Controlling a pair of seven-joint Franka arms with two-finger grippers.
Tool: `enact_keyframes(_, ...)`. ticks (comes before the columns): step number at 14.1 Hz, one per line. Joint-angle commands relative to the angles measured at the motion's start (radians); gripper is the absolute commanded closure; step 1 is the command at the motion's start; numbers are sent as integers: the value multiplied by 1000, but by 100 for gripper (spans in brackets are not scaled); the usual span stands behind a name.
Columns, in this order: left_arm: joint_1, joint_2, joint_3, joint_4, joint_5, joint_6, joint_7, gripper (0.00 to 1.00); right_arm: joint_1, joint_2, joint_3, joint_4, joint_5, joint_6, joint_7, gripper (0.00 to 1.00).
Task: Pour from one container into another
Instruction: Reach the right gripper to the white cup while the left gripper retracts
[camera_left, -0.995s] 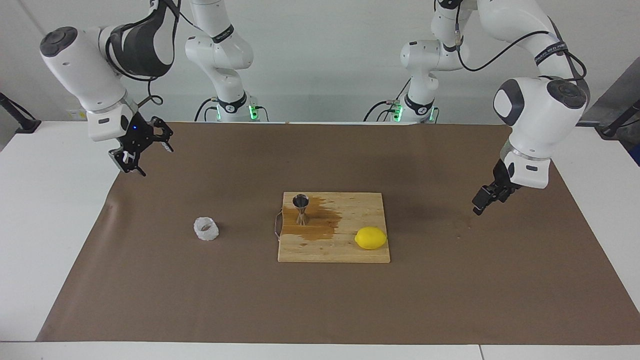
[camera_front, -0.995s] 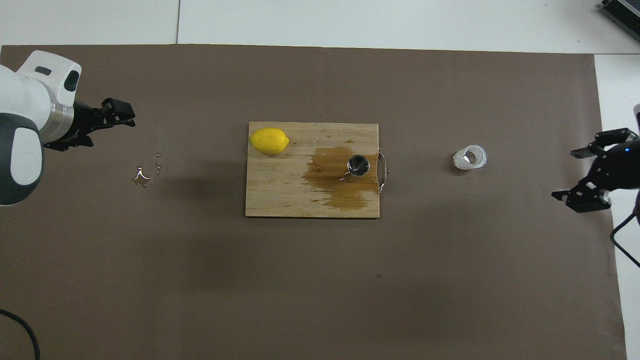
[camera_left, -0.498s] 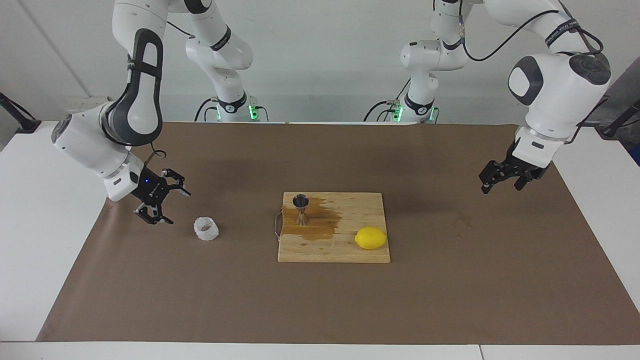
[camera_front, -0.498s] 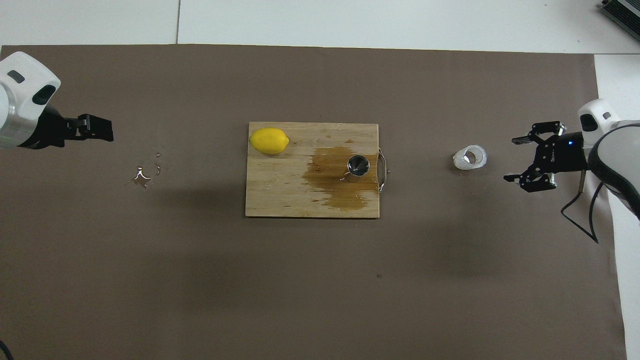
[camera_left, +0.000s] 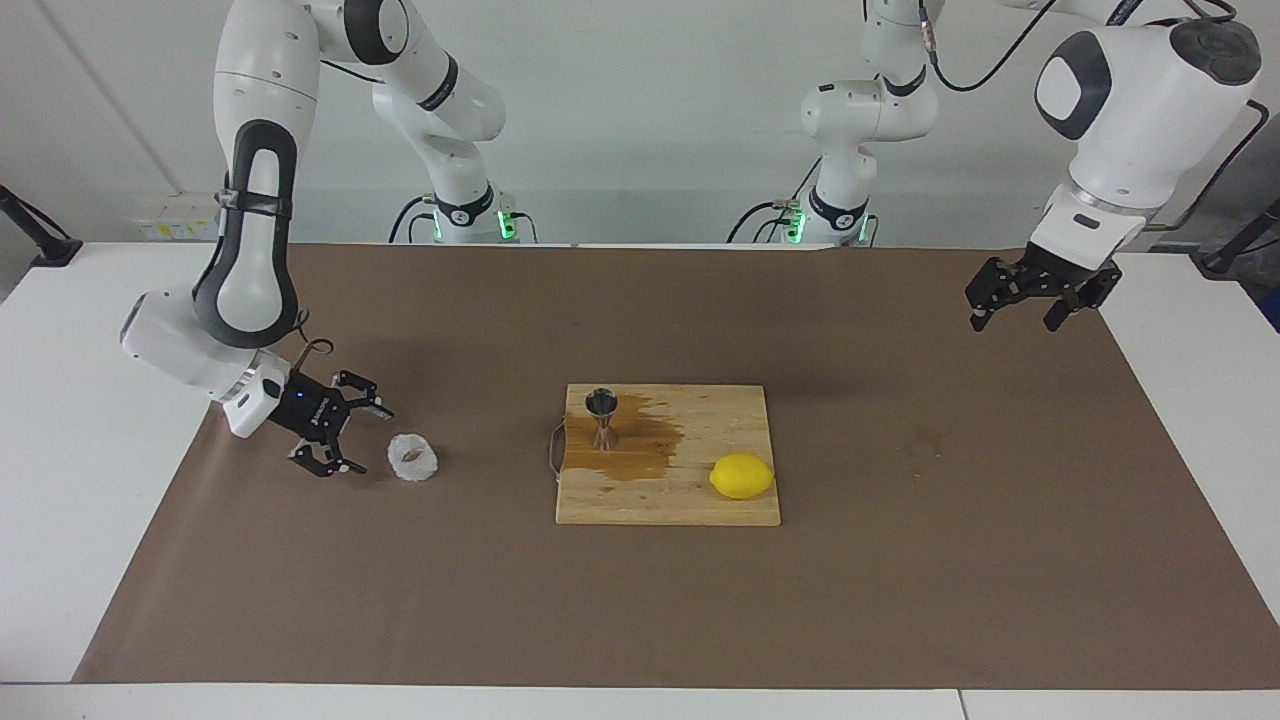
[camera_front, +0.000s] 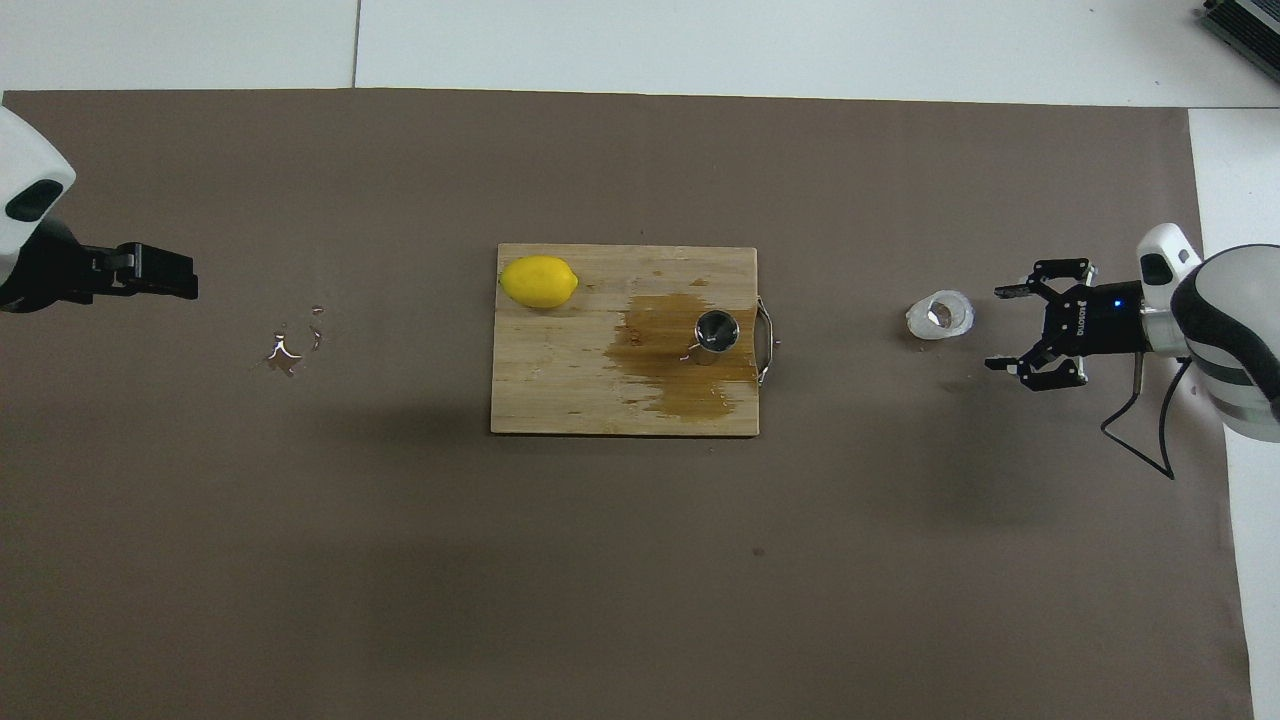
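Note:
The whitish crinkled cup (camera_left: 413, 457) (camera_front: 940, 315) stands on the brown paper toward the right arm's end of the table. My right gripper (camera_left: 366, 440) (camera_front: 999, 328) hangs low just beside the cup, open, fingers pointing at it with a small gap left. The steel jigger (camera_left: 602, 418) (camera_front: 716, 331) stands upright on the wooden cutting board (camera_left: 690, 505) (camera_front: 560, 390), in a dark wet patch. My left gripper (camera_left: 1012, 318) (camera_front: 188, 285) is up in the air over the paper at the left arm's end, open and holding nothing.
A lemon (camera_left: 741, 476) (camera_front: 539, 281) lies on the board's corner toward the left arm's end. A wire handle (camera_front: 766, 340) sticks out of the board's edge by the jigger. A small puddle (camera_front: 285, 350) glistens on the paper under the left gripper's side.
My right gripper came down and swung in toward the cup, ending low beside it. My left gripper rose and drew back toward its end of the table.

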Motion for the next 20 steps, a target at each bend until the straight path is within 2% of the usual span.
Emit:
enact_keyframes(1, -6, -27, 3, -21, 19, -23, 6, 0, -2, 42, 13, 23, 56, 9, -60, 0)
enact_keyframes(4, 6, -29, 5, -21, 19, -27, 9, 0, 29, 46, 15, 24, 58, 21, -68, 0)
enact_keyframes(8, 3, -14, 7, 50, 22, -99, 15, 0, 56, 47, 15, 24, 53, 53, -127, 0)
enact_keyframes(11, 9, -15, 4, 61, 13, -118, 12, 0, 79, 55, 15, 4, 53, 89, -146, 0)
enact_keyframes(14, 95, -15, -79, 61, 10, -118, 12, 0, 86, 52, 13, -17, 32, 118, -173, 0)
enact_keyframes(16, 80, -24, -78, 42, 8, -113, 6, 0, 104, 52, 13, -22, 30, 121, -172, 0)
enact_keyframes(17, 77, -24, -76, 42, 8, -116, 4, 0, 104, 52, 12, -22, 24, 122, -173, 6)
enact_keyframes(18, 74, -26, -76, 38, 8, -116, 3, 0, 103, 52, 12, -22, 9, 130, -173, 44)
enact_keyframes(19, 57, -29, -63, 27, 8, -118, 4, 0, 101, 52, 12, -20, -5, 135, -172, 62)
enact_keyframes(20, 33, -29, -32, 27, 8, -119, 4, 0, 99, 52, 12, -19, -8, 135, -172, 68)
